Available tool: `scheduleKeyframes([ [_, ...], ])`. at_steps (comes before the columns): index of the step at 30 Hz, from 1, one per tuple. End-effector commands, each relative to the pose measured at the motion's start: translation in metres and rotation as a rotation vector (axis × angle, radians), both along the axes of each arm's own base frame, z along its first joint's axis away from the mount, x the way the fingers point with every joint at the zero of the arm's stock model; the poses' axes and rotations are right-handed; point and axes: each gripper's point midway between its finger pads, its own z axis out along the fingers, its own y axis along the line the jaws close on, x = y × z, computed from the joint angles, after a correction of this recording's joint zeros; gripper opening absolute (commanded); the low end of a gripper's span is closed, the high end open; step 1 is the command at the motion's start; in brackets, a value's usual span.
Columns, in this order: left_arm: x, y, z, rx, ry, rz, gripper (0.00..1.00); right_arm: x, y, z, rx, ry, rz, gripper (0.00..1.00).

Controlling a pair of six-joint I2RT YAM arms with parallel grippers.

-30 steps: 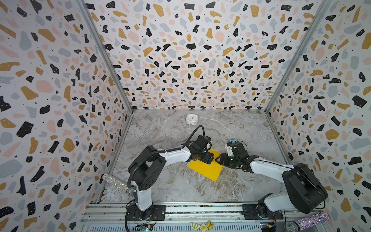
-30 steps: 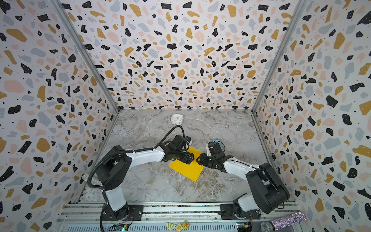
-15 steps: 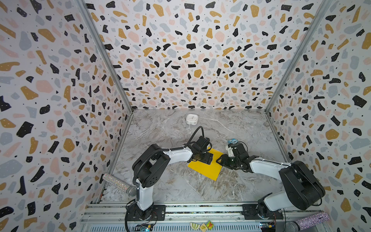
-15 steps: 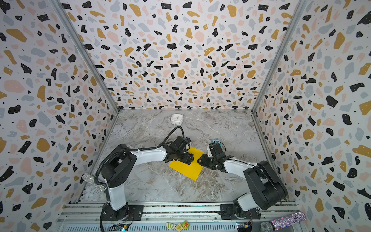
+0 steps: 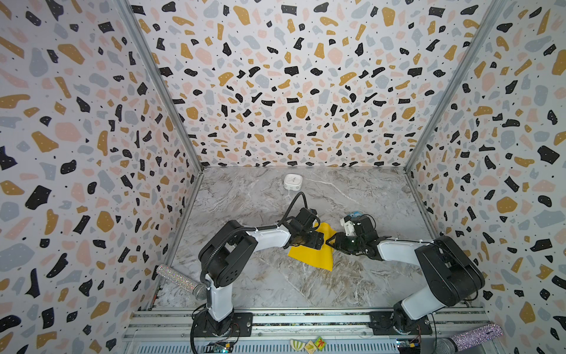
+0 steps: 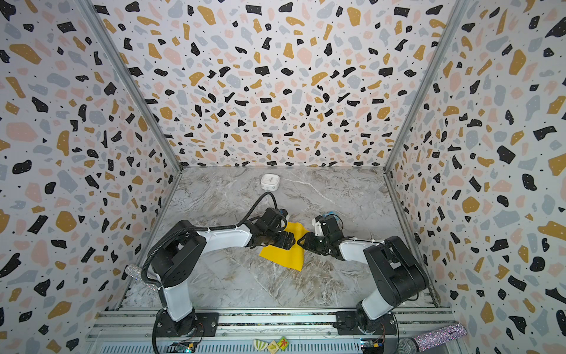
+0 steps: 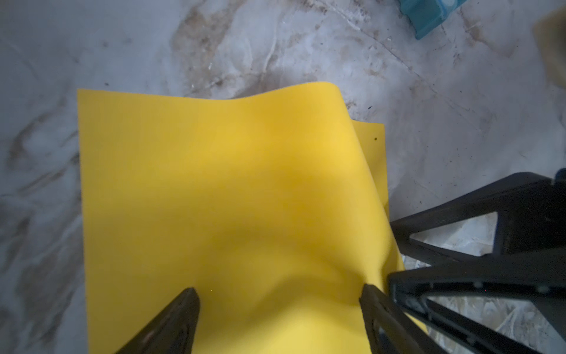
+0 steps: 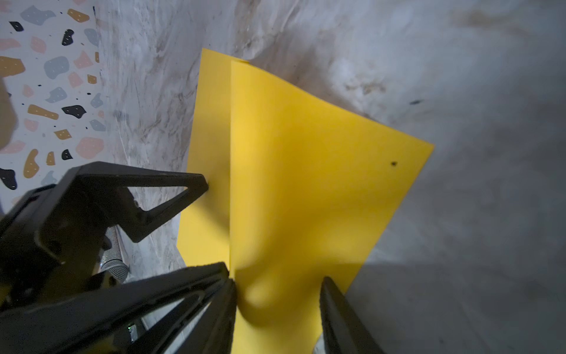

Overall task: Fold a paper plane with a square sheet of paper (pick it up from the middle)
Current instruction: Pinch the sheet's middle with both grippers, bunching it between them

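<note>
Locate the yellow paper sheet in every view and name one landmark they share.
Top view: yellow paper sheet just right of centre, lower half.
Top view: at centre, lower half.
Left wrist: fills the middle, one side lifted.
Right wrist: fills the middle, partly raised.
Shared landmark: the grey marble table beneath it.

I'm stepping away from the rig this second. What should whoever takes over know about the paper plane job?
Left claw: open, both tips down on the paper.
Right claw: open, its tips either side of a raised hump at the paper's edge, not pinched.
Paper: on the table between the two arms, with one flap arched over the layer beneath and not pressed flat.
Done: at most, a first fold has been started.
Left: flatten and crease that fold, then make all the other folds. There is no plane shape yet.
</note>
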Motion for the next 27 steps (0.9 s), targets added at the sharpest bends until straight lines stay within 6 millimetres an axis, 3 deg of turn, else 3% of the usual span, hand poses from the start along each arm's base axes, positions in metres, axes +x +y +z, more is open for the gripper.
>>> scheduleKeyframes([
  [1, -0.015, 0.014, -0.018, 0.006, 0.110, 0.026, 0.84, -0.012, -0.003, -0.022, -0.034, 0.075, 0.025, 0.45],
  [6, -0.012, 0.017, -0.006, -0.101, 0.137, 0.048, 0.89, -0.007, 0.001, -0.019, -0.015, 0.056, 0.039, 0.45],
  [10, -0.011, 0.025, -0.008, -0.129, 0.155, 0.068, 0.94, -0.004, -0.001, -0.012, 0.006, 0.029, 0.044, 0.47],
  [17, -0.012, 0.031, -0.010, -0.194, 0.196, 0.086, 0.94, -0.005, 0.000, -0.005, 0.039, 0.007, 0.063, 0.48],
  [27, -0.011, 0.038, -0.006, -0.292, 0.237, 0.098, 0.94, -0.005, 0.008, -0.014, 0.057, 0.035, 0.088, 0.44],
])
